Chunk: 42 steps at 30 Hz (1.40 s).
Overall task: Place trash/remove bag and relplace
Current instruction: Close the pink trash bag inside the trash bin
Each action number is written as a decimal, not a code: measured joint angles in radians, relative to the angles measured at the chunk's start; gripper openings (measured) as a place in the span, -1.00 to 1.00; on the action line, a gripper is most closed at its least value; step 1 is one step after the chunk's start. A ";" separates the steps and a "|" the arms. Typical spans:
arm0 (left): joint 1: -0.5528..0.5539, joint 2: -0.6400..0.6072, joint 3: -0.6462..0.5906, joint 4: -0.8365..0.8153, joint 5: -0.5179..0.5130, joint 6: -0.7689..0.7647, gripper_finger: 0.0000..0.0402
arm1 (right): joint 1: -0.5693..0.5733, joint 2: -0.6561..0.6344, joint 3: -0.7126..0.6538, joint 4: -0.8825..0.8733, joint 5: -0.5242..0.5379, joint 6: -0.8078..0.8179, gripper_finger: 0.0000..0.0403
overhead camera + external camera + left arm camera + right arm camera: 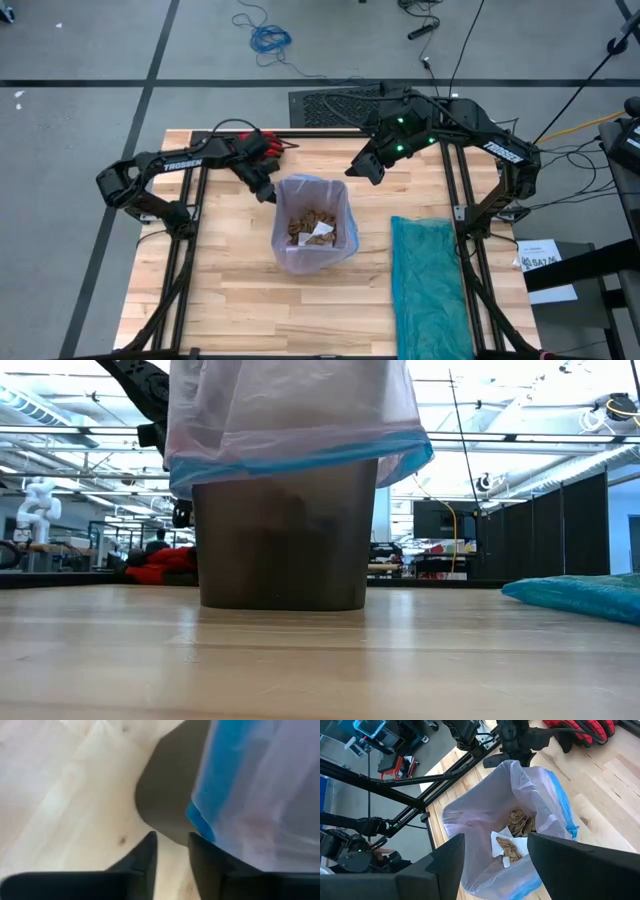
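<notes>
A dark bin [285, 535] stands on the table's middle, lined with the pale lilac bag [312, 190], whose blue hem [200, 820] is folded down over the rim. Inside lies the trash [520, 825]: tan paper lumps and a white scrap. My left gripper [172, 857] is at the bin's far left corner [266, 192], slanting down, open with a narrow gap, table and the bin's dark side showing between its fingers. My right gripper [495, 865] hovers half open above the bin's far right side [365, 168]. My left gripper has one finger [210, 862] right beside the bag's blue hem [197, 827] at the bin's corner. I cannot tell whether it touches the hem.
A teal plastic bag [430, 285] lies flat on the table's right side. A red glove [262, 145] lies at the far edge behind my left gripper. Bare wood stretches along the near edge and to the bin's left.
</notes>
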<state>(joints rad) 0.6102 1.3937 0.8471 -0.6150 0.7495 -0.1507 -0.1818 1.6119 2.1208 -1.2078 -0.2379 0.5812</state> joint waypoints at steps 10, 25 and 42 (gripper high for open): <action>0.016 -0.042 0.002 0.007 -0.014 -0.027 -0.99 | 0.000 0.000 0.000 0.000 0.000 -0.015 0.03; 0.093 -0.237 0.003 0.005 0.072 -0.131 -1.00 | 0.000 0.000 0.000 -0.001 0.000 -0.047 0.03; 0.108 -0.197 0.003 -0.058 0.081 -0.075 -0.51 | 0.000 0.000 0.000 -0.001 0.000 -0.046 0.03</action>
<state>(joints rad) 0.7177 1.1968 0.8501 -0.6730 0.8308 -0.2260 -0.1816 1.6123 2.1208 -1.2083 -0.2379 0.5350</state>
